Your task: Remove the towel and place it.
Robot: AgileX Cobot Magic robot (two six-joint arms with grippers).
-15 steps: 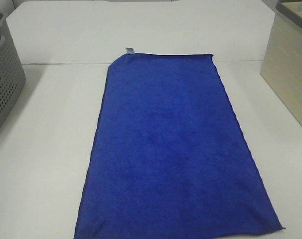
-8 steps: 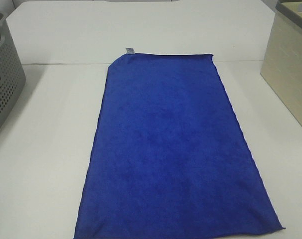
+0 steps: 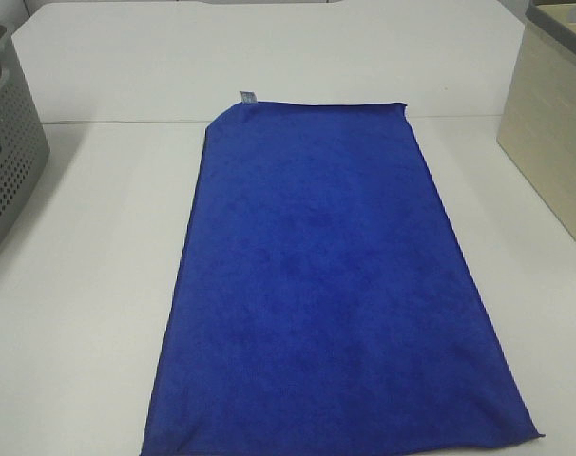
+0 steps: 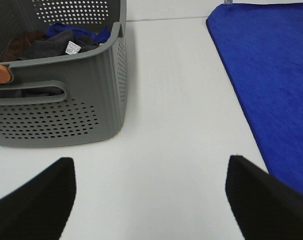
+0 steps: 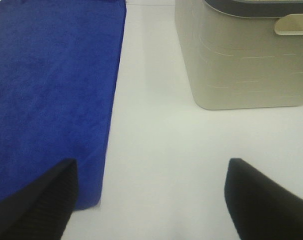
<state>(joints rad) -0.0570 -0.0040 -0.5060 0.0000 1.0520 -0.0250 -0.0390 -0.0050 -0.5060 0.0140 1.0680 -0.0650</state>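
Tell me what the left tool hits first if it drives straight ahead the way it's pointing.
Probably nothing at first: bare white table lies between the open left tool fingers. The grey basket stands to one side, the towel to the other. Depth is unclear.

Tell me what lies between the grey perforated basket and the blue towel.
Only bare white table separates the grey basket from the towel; the left wrist view shows it best.
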